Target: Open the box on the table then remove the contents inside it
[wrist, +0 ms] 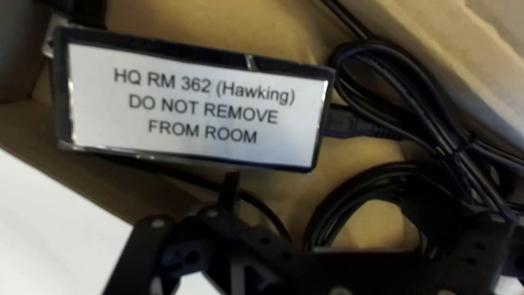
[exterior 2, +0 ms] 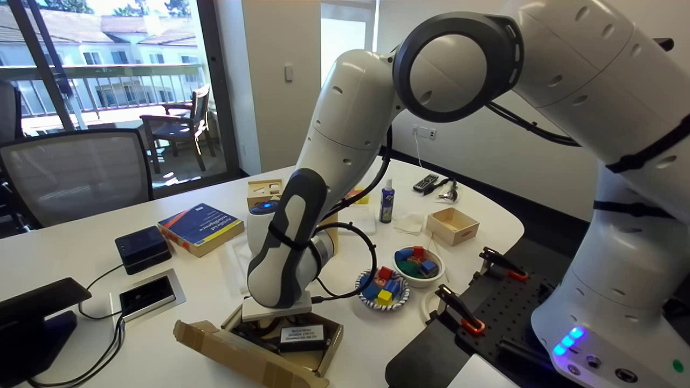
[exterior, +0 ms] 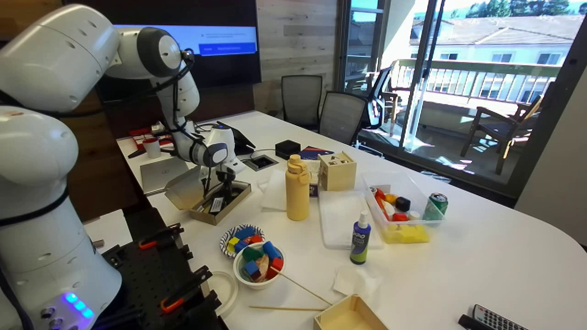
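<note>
Cardboard box [exterior: 234, 205]: in an exterior view, low and tan, resting on the white table [exterior: 458, 266] between a grey laptop [exterior: 160, 173] and a tall yellow bottle [exterior: 298, 195], its lid [exterior: 182, 189] folded back toward the laptop
Gripper [exterior: 226, 189]: black, pointing down into the box
Patterned bowl [exterior: 225, 239]: just beside a white bowl [exterior: 259, 285], both holding coloured blocks [exterior: 244, 233]
Black oblong block [exterior 2: 303, 346]: in an exterior view, lying inside the box, a white label [exterior 2: 302, 333] on its upper face; the arm [exterior 2: 345, 121] bends over the box and hides the gripper
White label: in the wrist view, printed "HQ RM 362 (Hawking) DO NOT REMOVE FROM ROOM"
Fingers [wrist: 230, 190]: spread apart at the bottom of the wrist view, a coil of black cable [wrist: 348, 196] between them; one tip blends into the dark cable
</note>
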`<state>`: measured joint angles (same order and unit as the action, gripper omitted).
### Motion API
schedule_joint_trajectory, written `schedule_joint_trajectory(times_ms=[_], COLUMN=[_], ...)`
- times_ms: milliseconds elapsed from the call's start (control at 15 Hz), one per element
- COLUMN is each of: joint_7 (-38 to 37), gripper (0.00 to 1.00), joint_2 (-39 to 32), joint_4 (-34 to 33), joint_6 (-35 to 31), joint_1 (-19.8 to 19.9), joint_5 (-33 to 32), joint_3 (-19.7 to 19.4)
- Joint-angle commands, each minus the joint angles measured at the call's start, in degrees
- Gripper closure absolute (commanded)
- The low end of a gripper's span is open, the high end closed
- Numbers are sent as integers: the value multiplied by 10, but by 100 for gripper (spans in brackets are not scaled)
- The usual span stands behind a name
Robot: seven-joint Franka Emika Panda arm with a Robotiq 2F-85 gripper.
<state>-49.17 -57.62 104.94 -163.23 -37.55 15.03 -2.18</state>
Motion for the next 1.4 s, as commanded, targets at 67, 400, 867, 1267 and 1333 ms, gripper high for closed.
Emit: schedule_joint_trajectory(times_ms=[67,400,867,1267,1333], joint_7=[-75,-140,-255,-264,-263], gripper=[0,0,0,37,44], joint_2=[-11,-2,-19,-28,-28], joint_4=[-21,-7,-24,-38,-40], joint_6=[22,10,28,52,55], joint_1=[-19,-36,-65,-48,-46], joint_5=[-1,-8,-18,-35,-37], joint_3=[-16,-31,-72,-52,-51])
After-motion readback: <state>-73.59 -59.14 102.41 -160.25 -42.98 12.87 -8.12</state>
